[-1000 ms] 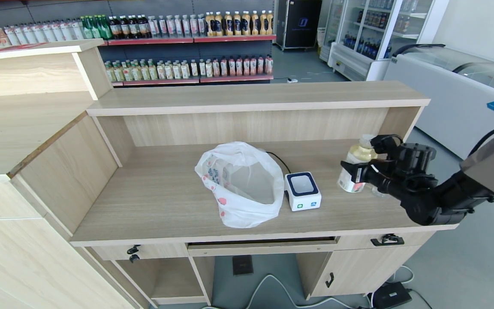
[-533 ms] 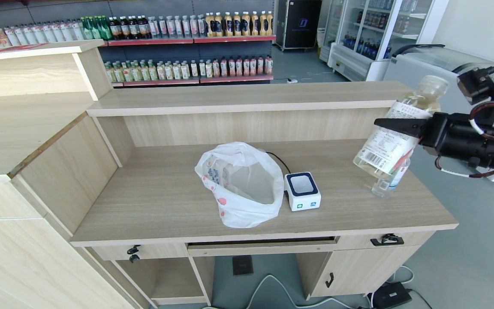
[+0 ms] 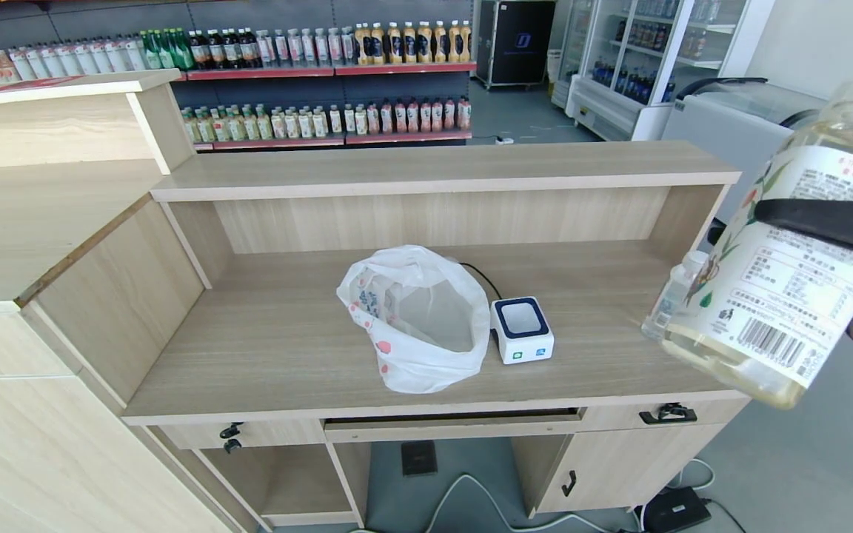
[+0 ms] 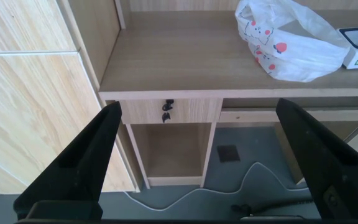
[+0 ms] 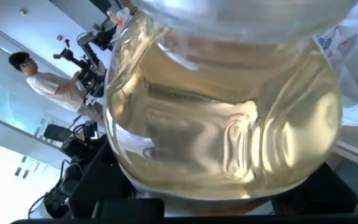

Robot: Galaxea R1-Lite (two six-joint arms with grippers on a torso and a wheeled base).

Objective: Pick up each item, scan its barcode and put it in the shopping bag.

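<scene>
The right pincer (image 3: 834, 252) is clamped across the label of a bottle (image 3: 774, 281) of pale yellow drink, held tilted, high off the worktop (image 3: 286, 348) at its right end. The barcode (image 3: 771, 342) sits low on the label. The step in hand looks like the scan, so the bottle should come down and across to the scanner (image 3: 521, 329), turned so the barcode faces the scanner's window squarely.

A small clear bottle (image 3: 674, 292) stands on the worktop between the two, so a low sweep could tip it. The shopping bag (image 3: 415, 318) lies open just beside the scanner on the far side, close enough to snag. The left pincer (image 4: 197, 107) hangs wide open and empty, high above the worktop's left end.
</scene>
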